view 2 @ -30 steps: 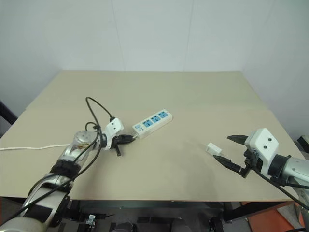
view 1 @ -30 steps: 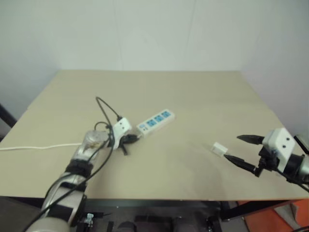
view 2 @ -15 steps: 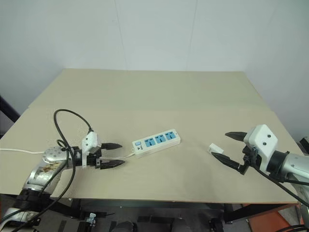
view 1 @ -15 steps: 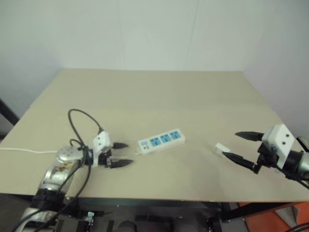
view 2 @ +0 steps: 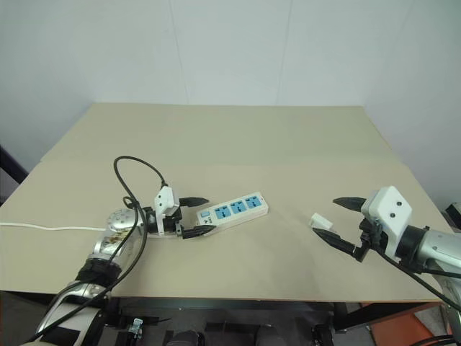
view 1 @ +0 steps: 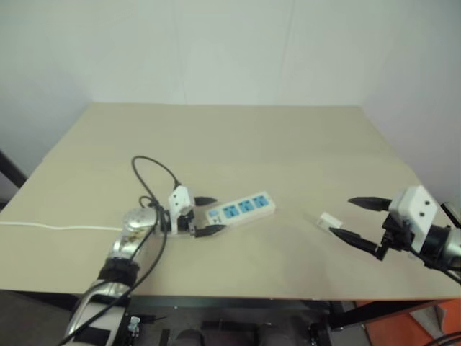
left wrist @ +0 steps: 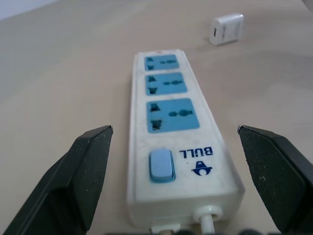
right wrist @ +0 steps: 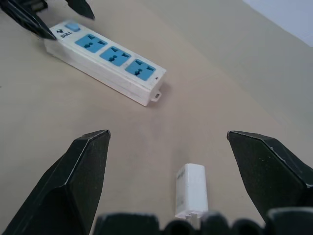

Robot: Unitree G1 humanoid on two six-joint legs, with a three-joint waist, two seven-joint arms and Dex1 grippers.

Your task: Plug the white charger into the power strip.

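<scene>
Lying loose on the table [view 1: 288, 137], the power strip [view 1: 240, 208] may slide under insertion; both the left gripper [view 1: 207, 215] and the right gripper [view 1: 353, 220] gape empty, the white charger [view 1: 330, 221] ungrasped.

Beige table [view 1: 288, 144]: power strip [view 1: 240, 208], white charger [view 1: 329, 221]

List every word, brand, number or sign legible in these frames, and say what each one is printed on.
"BULL", with a small blue logo mark beside it: on the power strip, next to its blue switch, read in the left wrist view.
The same marking on the power strip in the right wrist view: also legible.
The white charger: no readable text; any marking is too small to tell.
Nothing else carries readable text.
</scene>
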